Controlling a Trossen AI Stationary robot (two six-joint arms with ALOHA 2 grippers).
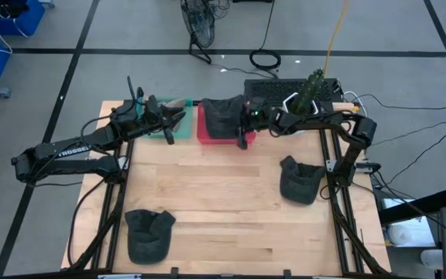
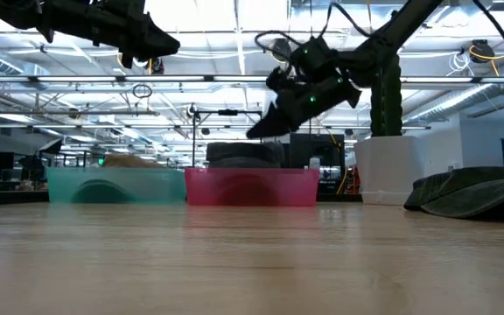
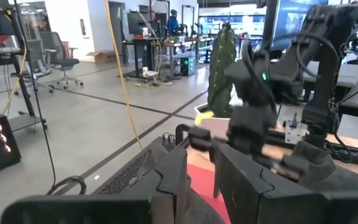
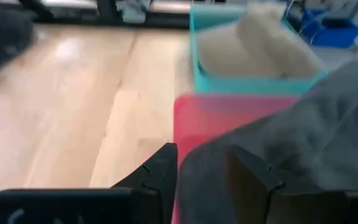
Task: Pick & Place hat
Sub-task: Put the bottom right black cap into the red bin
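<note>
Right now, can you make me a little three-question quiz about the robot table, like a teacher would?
1. True or false: a dark grey cap is lying in the red plastic bin.
2. How many dark grey caps lie on the bare wooden table, outside the bins?
A. one
B. two
C. four
3. Fill in: the teal plastic bin holds a ____ coloured hat.

Key
1. True. The right gripper is above that bin, next to the cap.
2. B. One cap lies at the table's near left corner, and another cap on its right side. The left gripper is up over the teal bin.
3. Beige.
</note>
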